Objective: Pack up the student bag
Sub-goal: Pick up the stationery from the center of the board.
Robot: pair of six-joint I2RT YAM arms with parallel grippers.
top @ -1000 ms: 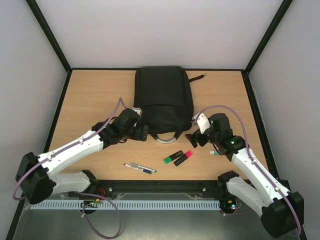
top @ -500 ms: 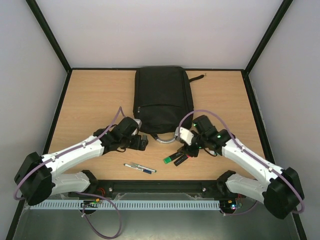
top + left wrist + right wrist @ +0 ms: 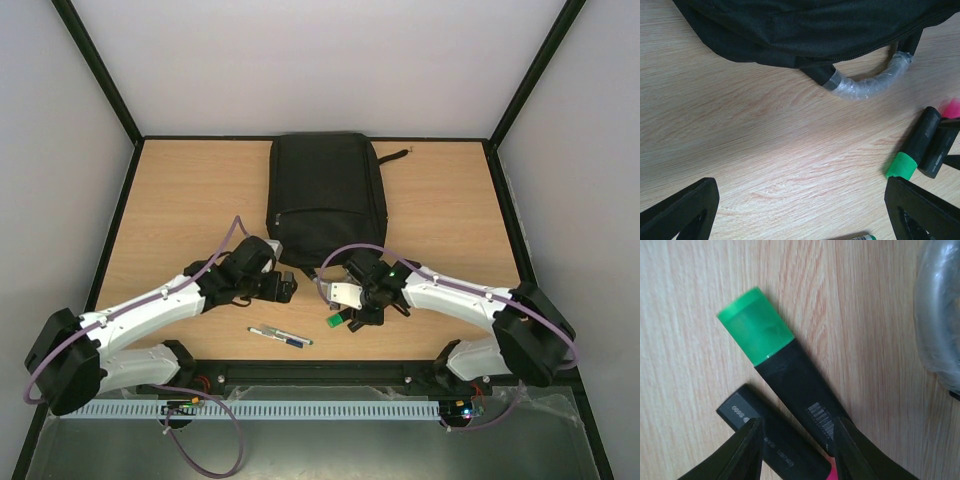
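Note:
The student bag [image 3: 325, 195] lies flat at the back centre, black, with its plastic-wrapped grey handle [image 3: 870, 85] toward me. In front of the handle a green-capped highlighter [image 3: 785, 365] and a pink-capped highlighter [image 3: 775, 440] lie side by side, touching. My right gripper [image 3: 797, 429] is down over them and partly open. The left gripper [image 3: 285, 287] hovers open over bare wood just left of the handle, holding nothing.
A pen [image 3: 280, 336] with a blue and green barrel lies on the table [image 3: 180, 200] near the front edge, left of the highlighters. The bag's black strap [image 3: 395, 155] trails off its far right corner. Black frame rails border the table.
My right arm swung left and down from beside the bag onto the highlighters, with its jaws partly open. The left gripper drew back slightly from the bag's near edge.

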